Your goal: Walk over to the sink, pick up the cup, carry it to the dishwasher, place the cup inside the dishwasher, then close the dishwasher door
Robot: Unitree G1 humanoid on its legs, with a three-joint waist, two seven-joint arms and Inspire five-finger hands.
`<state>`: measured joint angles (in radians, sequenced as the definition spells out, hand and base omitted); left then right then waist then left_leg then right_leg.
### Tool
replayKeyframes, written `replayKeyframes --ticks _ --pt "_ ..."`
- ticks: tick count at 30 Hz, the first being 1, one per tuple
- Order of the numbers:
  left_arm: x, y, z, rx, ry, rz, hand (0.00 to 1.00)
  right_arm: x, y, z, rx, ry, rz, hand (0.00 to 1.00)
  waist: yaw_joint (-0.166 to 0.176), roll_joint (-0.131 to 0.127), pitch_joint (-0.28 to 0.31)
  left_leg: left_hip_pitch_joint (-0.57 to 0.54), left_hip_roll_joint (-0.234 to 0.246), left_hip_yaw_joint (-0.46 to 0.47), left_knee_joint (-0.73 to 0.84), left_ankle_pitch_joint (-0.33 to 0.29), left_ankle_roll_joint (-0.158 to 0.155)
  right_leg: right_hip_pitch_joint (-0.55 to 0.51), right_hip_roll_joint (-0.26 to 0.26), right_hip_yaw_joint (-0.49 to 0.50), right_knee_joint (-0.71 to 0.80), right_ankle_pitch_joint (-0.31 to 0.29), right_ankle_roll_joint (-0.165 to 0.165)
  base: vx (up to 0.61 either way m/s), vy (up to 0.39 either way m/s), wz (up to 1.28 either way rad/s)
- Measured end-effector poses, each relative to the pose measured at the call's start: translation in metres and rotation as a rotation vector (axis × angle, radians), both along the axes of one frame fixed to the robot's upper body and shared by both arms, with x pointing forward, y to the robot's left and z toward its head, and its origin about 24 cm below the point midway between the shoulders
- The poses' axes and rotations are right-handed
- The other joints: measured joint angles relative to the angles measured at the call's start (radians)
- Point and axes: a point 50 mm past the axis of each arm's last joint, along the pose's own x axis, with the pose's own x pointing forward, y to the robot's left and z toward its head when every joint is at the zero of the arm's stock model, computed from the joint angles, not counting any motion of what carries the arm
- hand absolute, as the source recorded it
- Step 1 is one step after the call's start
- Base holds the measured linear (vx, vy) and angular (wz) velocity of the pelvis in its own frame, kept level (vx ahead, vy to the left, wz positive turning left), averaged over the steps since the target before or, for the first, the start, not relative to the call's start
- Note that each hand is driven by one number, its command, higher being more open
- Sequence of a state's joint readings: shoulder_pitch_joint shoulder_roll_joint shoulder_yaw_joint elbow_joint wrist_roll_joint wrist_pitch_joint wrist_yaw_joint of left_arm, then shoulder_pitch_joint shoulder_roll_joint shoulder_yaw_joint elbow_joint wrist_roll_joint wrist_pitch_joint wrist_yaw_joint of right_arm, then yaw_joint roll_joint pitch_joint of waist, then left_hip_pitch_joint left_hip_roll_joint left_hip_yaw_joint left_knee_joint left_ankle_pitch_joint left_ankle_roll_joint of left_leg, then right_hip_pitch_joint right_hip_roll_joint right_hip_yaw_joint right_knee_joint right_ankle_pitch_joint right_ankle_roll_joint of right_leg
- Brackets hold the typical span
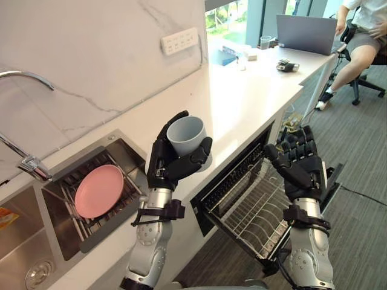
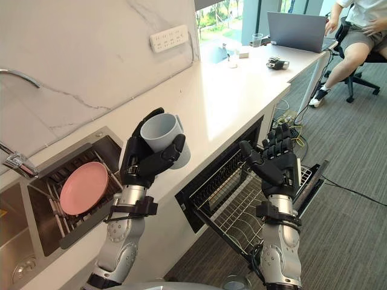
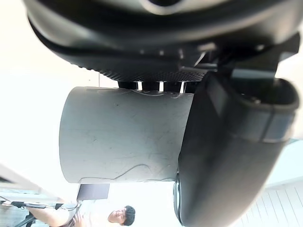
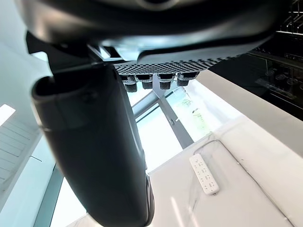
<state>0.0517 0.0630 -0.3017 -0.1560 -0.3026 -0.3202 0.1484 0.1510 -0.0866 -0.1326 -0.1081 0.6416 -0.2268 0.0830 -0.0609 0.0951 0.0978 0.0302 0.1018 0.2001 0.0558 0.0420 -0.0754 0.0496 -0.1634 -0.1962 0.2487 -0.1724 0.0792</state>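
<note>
Below the long white stone counter (image 1: 242, 103), the black dishwasher (image 1: 201, 211) stands with its door down and its silver wire rack (image 1: 248, 211) drawn out, leaving a free way in from above. The dark left hand (image 1: 169, 162) is raised in front of the counter, fingers and thumb curled round the pale grey cylindrical cup (image 1: 188, 134), mouth upward and clear of everything, ready to carry across. The dark right hand (image 1: 302, 166) hovers over the rack with straight, spread fingers, holding nothing, probably kept free for the door.
</note>
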Motion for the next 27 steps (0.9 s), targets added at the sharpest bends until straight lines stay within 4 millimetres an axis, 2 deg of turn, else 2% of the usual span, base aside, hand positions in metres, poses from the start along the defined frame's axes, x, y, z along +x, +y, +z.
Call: replayKeyframes --ticks 3,6,10,12,15,18,23,27 --pt "0.000 0.002 -0.002 0.007 0.017 0.031 0.00 0.003 0.014 -0.001 0.027 -0.012 0.097 1.00 -0.001 -0.016 -0.011 0.031 -0.031 0.001 -0.075 0.033 0.013 0.012 -0.021 -0.006 -0.029 0.012 0.024 0.03 0.105 0.08" --pt "0.004 0.001 -0.006 0.022 0.034 0.053 0.00 0.005 0.030 -0.004 0.091 -0.021 0.216 1.00 -0.001 -0.019 -0.015 0.045 -0.040 -0.001 -0.113 0.054 0.018 0.026 -0.024 -0.017 -0.053 0.025 0.036 -0.01 0.037 0.08" --pt "0.010 -0.005 -0.012 0.102 0.043 0.051 0.00 0.007 0.035 0.000 0.162 -0.080 0.298 1.00 -0.003 -0.024 -0.017 0.047 -0.041 -0.001 -0.142 0.071 0.023 0.035 -0.014 -0.023 -0.105 0.060 0.037 -0.04 0.036 0.01" --pt "0.014 -0.016 -0.013 0.195 0.023 0.029 0.00 0.010 0.036 0.005 0.184 -0.135 0.344 1.00 -0.009 -0.036 -0.023 0.039 -0.041 0.004 -0.142 0.073 0.025 0.037 -0.007 -0.020 -0.137 0.083 0.039 -0.03 0.035 -0.07" --pt "0.018 -0.033 -0.005 0.322 -0.052 -0.016 0.00 0.013 0.042 0.011 0.184 -0.193 0.433 1.00 -0.015 -0.053 -0.032 0.036 -0.040 0.022 -0.142 0.075 0.027 0.037 -0.002 -0.004 -0.164 0.106 0.040 -0.01 0.035 -0.18" --pt "0.024 -0.039 0.007 0.415 -0.138 -0.023 0.00 0.015 0.046 0.015 0.176 -0.225 0.537 1.00 -0.022 -0.055 -0.033 0.038 -0.036 0.050 -0.142 0.075 0.028 0.035 0.003 0.024 -0.187 0.129 0.041 -0.02 0.023 -0.26" --pt "0.036 -0.028 0.015 0.545 -0.209 0.025 0.00 0.013 0.041 0.018 0.140 -0.221 0.619 1.00 -0.037 -0.055 -0.033 0.040 -0.028 0.079 -0.147 0.075 0.029 0.033 0.015 0.050 -0.227 0.161 0.038 -0.07 0.022 -0.20" --pt "0.038 -0.019 0.013 0.622 -0.223 0.096 0.00 0.013 0.032 0.023 0.108 -0.231 0.586 1.00 -0.036 -0.058 -0.031 0.040 -0.018 0.096 -0.147 0.078 0.025 0.030 0.027 0.062 -0.251 0.175 0.032 -0.04 -0.005 -0.14"
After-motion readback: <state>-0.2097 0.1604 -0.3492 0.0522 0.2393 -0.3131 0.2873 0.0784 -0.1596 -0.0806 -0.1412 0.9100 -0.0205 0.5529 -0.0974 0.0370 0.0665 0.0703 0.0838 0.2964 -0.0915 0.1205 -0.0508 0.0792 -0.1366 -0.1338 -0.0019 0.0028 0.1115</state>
